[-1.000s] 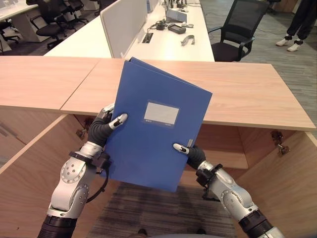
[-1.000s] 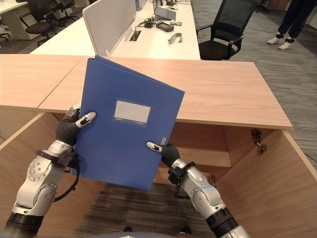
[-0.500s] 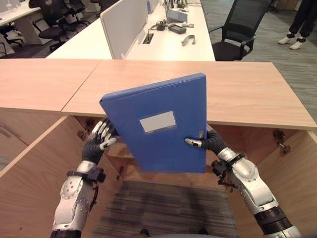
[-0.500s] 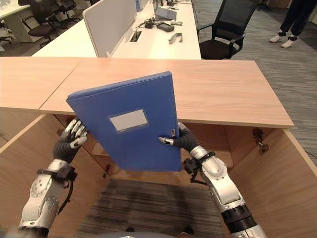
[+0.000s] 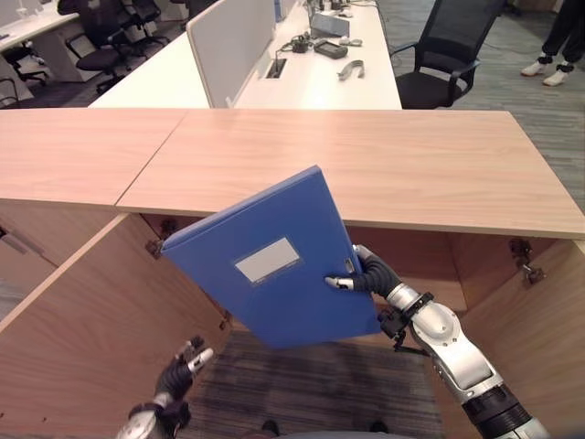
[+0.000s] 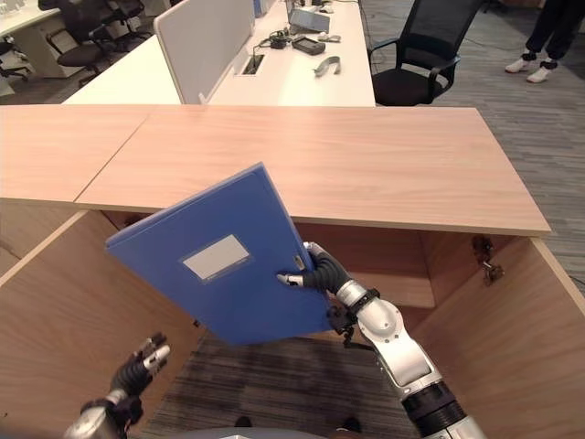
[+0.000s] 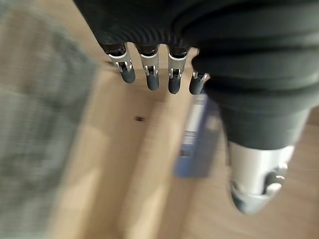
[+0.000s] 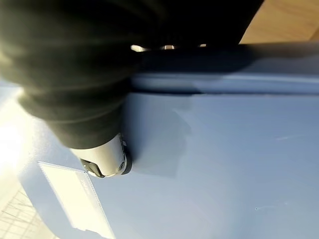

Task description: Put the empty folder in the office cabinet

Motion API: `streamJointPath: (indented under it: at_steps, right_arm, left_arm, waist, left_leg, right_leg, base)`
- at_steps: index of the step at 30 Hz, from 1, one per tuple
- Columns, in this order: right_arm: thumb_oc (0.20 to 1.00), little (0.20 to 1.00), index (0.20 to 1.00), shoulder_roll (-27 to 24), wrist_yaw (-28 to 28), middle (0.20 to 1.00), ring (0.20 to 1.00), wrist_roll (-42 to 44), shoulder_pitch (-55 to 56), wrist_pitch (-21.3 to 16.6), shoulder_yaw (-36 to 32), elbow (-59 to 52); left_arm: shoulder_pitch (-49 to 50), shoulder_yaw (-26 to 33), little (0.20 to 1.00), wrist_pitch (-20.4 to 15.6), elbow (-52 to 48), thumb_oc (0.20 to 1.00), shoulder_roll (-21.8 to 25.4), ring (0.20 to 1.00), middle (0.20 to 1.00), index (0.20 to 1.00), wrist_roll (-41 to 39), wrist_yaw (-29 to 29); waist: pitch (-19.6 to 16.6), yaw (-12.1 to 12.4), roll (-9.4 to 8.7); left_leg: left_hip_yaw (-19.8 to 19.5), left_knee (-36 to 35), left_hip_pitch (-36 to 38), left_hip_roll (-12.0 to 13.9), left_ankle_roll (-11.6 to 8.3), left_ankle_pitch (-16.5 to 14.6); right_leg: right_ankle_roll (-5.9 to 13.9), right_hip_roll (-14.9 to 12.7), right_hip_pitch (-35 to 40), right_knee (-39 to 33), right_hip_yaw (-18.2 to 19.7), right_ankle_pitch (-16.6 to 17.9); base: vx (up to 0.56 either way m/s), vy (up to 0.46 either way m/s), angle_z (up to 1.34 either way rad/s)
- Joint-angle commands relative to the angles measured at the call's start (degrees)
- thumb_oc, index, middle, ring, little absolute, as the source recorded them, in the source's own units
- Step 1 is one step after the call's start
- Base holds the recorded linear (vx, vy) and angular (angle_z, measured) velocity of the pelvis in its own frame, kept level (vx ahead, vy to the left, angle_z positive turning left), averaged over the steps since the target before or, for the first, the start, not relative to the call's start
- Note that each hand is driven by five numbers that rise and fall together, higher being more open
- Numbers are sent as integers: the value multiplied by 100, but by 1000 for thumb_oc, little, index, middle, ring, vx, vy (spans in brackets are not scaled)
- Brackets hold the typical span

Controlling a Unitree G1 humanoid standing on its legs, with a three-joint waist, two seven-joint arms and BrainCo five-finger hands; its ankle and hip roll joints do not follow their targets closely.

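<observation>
In front of the open office cabinet [image 5: 82, 311], below its wooden top [image 5: 366, 165], the blue folder [image 5: 265, 265] was held by the right hand [image 5: 366, 273] alone. Half a second before, the left hand [image 5: 183, 364] had rested against the folder's left edge; it had since let go and dropped low beside the left cabinet door, well apart from the folder. The folder had also tilted further over, its label [image 5: 267, 259] facing up and its top edge pointing up toward the cabinet top.

Judgement: the hand-over to a one-handed carry was complete, so what remained was to swing the folder into the cabinet opening behind it and set it on a shelf.

Right hand: thumb [image 8: 107, 158] pressed on the front cover near the label and fingers wrapped behind the edge, pinching the folder; forearm angled up from lower right. Left hand: fingers [image 7: 149, 74] loosely extended and slightly spread, holding nothing, in its own wrist view.
</observation>
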Motion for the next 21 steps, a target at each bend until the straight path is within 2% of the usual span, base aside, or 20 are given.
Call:
streamJointPath:
  at_steps: [1,8,16,21]
  right_arm:
    - [200,200,200,108,97,200,200,32,-323,-244,165,-80]
    - [200,200,200,-31,61,200,200,-425,-358,-168,515,872]
    - [200,200,200,-24,-89,200,200,-938,-467,-56,820,2064]
    - [200,200,200,140,-281,200,200,-928,-460,94,709,2810]
  left_arm:
    - [-462,-89,1000,-246,375,1000,277,1000,1000,1000,994,38]
    - [-692,-559,1000,-364,1170,1000,204,1000,1000,1000,1974,165]
    - [-868,-874,1000,-366,1657,1000,109,1000,1000,1000,2418,299]
    - [-962,-959,1000,-334,1834,1000,112,1000,1000,1000,2483,359]
  waist:
    - [101,74,-125]
    - [101,168,-149]
    - [80,272,-185]
    - [60,301,-202]
  left_leg:
    - [195,74,106,52,12,-332]
    - [94,74,29,43,4,-306]
    - [-14,74,-45,31,-9,-281]
    - [-76,74,-86,24,-19,-270]
  right_leg:
    - [225,-81,97,218,183,-540]
    - [245,-94,79,230,80,-543]
    - [244,-88,101,203,-25,-558]
    - [238,-87,123,187,-78,-566]
  base:
    - [-13,4,5]
    - [-5,6,7]
    - [1,-6,10]
    - [11,-9,6]
